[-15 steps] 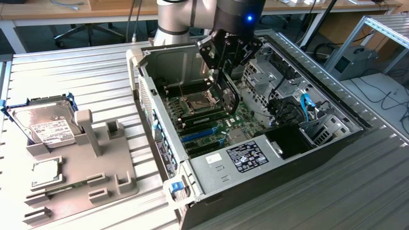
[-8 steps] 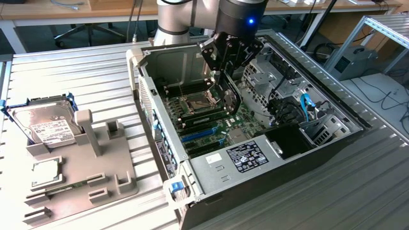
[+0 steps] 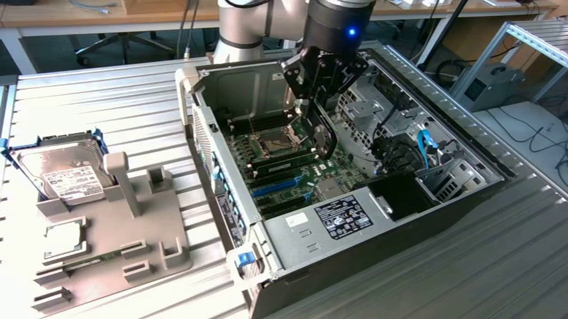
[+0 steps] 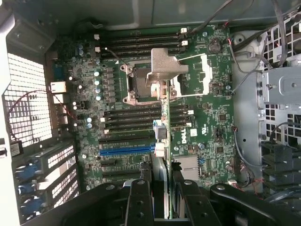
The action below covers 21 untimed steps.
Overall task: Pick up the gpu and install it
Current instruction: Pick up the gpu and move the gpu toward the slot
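Lying on a ribbed silver metal table (image 3: 116, 100) before wooden workshop desks (image 3: 89, 16), an open black computer case (image 3: 400, 246) exposes its green motherboard (image 3: 284, 176). Inside it, the black robot gripper (image 3: 315, 100) grasps the thin black gpu (image 3: 321, 136) edge-on over the board. The exterior view adds 1 silver hard drive (image 3: 62, 169) in a grey fixture (image 3: 133, 232). The wrist view reveals 1 blue slot (image 4: 124, 151) near the card's edge.
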Each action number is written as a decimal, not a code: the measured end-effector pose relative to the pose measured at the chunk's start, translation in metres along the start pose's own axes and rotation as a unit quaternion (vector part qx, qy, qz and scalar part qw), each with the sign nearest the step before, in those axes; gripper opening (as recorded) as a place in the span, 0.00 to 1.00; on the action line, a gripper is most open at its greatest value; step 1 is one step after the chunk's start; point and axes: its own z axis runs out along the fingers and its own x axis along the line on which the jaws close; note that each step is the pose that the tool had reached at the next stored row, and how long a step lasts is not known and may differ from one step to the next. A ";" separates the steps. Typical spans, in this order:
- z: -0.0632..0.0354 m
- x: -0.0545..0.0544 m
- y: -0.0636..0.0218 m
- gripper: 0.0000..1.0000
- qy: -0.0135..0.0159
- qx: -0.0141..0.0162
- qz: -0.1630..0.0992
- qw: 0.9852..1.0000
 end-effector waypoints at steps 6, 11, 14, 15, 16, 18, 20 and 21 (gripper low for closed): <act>0.0033 -0.005 0.0010 0.27 0.000 0.000 0.000 1.000; 0.0064 -0.008 0.0017 0.27 0.000 0.000 0.000 1.000; 0.0077 -0.010 0.0022 0.27 0.000 0.000 0.000 1.000; 0.0081 -0.011 0.0023 0.27 0.000 0.000 0.000 1.000; 0.0086 -0.012 0.0024 0.27 0.000 0.000 0.000 1.000; 0.0095 -0.013 0.0027 0.27 0.000 0.000 0.000 1.000; 0.0104 -0.014 0.0029 0.27 0.000 0.000 0.000 1.000; 0.0108 -0.015 0.0030 0.27 0.000 0.000 0.000 1.000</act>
